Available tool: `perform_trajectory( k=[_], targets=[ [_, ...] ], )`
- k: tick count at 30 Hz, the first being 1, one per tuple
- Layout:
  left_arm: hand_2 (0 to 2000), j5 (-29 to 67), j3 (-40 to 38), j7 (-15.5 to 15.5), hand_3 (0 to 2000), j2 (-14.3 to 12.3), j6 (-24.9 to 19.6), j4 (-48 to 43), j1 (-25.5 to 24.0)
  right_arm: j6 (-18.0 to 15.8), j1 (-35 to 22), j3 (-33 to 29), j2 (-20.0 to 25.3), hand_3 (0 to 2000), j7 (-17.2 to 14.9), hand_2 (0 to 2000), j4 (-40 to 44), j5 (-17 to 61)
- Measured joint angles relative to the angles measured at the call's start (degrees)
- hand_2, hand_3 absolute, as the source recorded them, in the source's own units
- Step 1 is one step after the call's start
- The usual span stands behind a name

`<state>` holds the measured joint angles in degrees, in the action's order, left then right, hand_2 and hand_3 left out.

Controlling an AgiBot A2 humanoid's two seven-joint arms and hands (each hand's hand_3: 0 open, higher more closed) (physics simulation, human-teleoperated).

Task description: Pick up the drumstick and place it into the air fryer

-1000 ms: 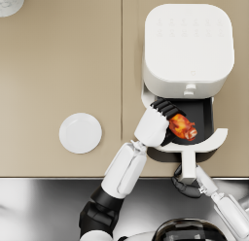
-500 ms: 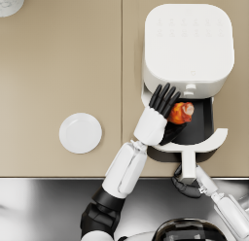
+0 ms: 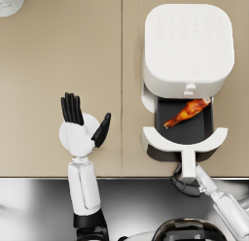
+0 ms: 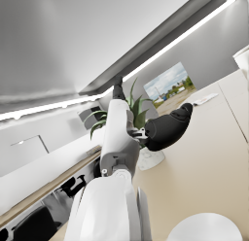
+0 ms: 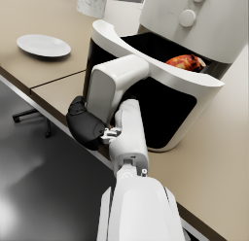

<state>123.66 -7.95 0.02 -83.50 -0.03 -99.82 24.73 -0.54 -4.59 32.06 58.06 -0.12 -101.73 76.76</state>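
Observation:
The orange-brown drumstick point(image 3: 187, 112) lies inside the pulled-out black drawer point(image 3: 185, 130) of the white air fryer point(image 3: 187, 48); it also shows in the right wrist view point(image 5: 187, 62). My left hand point(image 3: 81, 126) is empty with fingers spread, hovering over the white plate point(image 3: 65, 136) well left of the fryer. My right hand point(image 3: 187, 185) grips the drawer handle point(image 3: 188, 164) at the table's front edge; the same grip on the handle point(image 5: 114, 84) by the right hand point(image 5: 87, 126) appears in the right wrist view.
A marbled white pot point(image 3: 9, 2) stands at the far left corner, with a plant point(image 4: 124, 109) in the left wrist view. A seam point(image 3: 121, 75) runs across the beige tabletop. The plate point(image 5: 44, 44) lies left of the fryer.
My left hand let go of the drumstick in the drawer and drew back left over the plate. The drumstick now lies flat in the drawer. The right hand stayed on the handle.

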Motion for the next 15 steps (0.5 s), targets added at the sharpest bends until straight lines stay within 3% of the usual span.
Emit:
perform_trajectory(
  k=[4, 10, 15],
  targets=[
    [0, -0.02, -6.56, 0.0, 0, -0.25, 0.01, 0.36, -1.55, -1.95, -3.06, 0.94, -0.26, 2000, 0.14, 2000, 2.38, 0.0],
    [0, -0.02, -10.5, 0.0, 0, -0.24, 0.01, 0.5, -2.99, -1.22, -10.59, 8.94, -6.89, 2000, 0.27, 2000, 2.7, -0.07],
    [0, -0.02, -10.87, 0.0, 0, -0.17, 0.02, 0.23, -3.94, -2.73, -18.02, 11.13, -3.79, 2000, 0.94, 2000, 11.05, -0.08]
  ],
)
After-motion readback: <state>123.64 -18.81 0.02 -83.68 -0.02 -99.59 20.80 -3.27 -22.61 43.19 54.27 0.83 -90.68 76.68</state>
